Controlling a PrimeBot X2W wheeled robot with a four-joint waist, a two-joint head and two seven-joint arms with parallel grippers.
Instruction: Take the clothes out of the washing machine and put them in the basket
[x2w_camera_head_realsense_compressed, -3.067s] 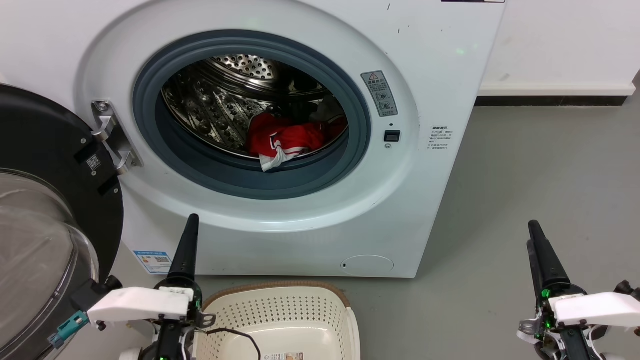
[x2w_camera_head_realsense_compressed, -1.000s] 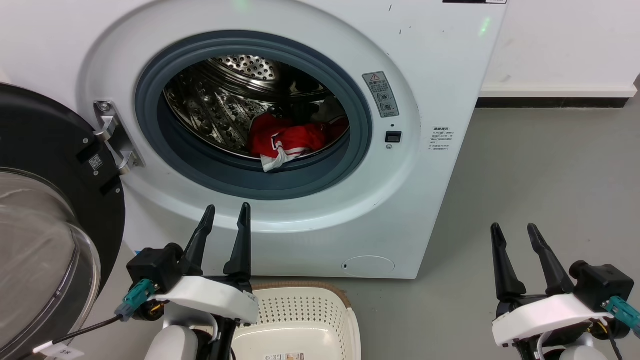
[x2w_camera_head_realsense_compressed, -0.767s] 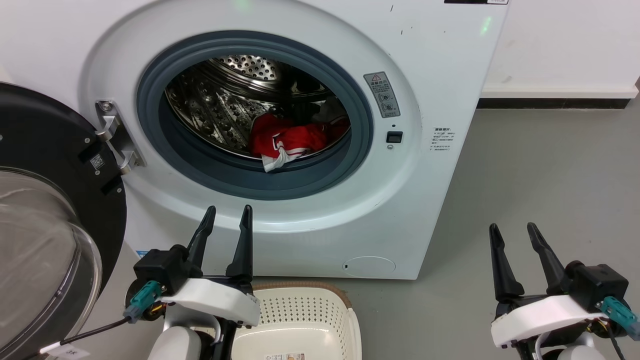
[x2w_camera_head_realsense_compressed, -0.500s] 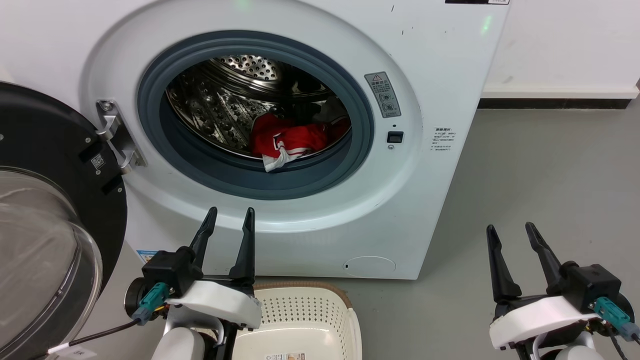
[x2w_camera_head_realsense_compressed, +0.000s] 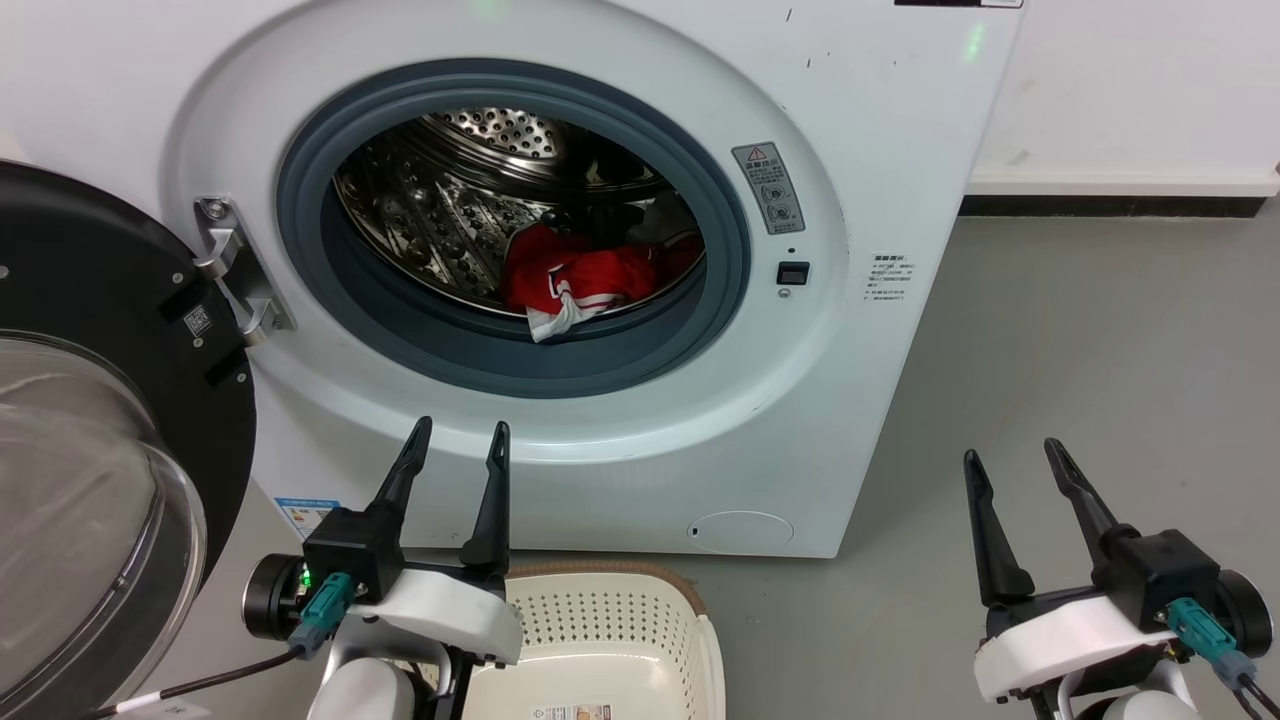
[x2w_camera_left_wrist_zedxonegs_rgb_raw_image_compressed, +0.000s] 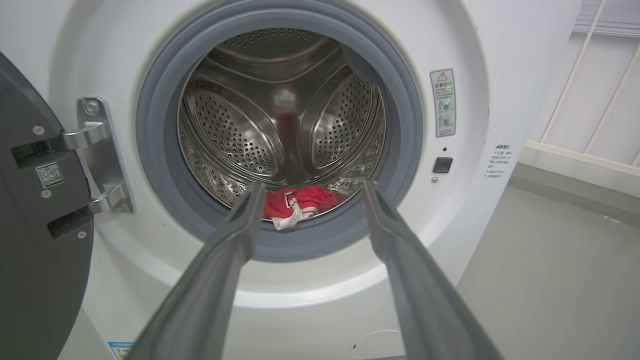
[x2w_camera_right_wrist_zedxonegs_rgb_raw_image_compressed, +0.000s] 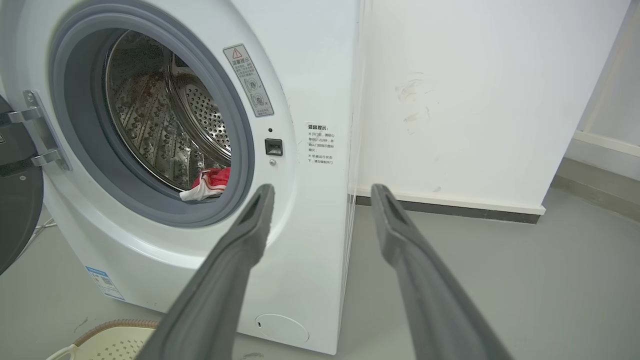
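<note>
Left pincer (x2w_camera_head_realsense_compressed: 461, 428) and right pincer (x2w_camera_head_realsense_compressed: 1009, 450) both stand spread, released, touching nothing. The clothes (x2w_camera_head_realsense_compressed: 580, 280) lie at the front lip of the drum (x2w_camera_head_realsense_compressed: 450, 210) inside the washing machine (x2w_camera_head_realsense_compressed: 870, 150). The head view shows the basket (x2w_camera_head_realsense_compressed: 600, 620) on the floor (x2w_camera_head_realsense_compressed: 1050, 330) below the door opening. The left wrist view looks in to the drum's back wall.

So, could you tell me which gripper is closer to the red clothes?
The left gripper, facing the drum where the clothes lie; the right gripper stands aside over the floor.
</note>
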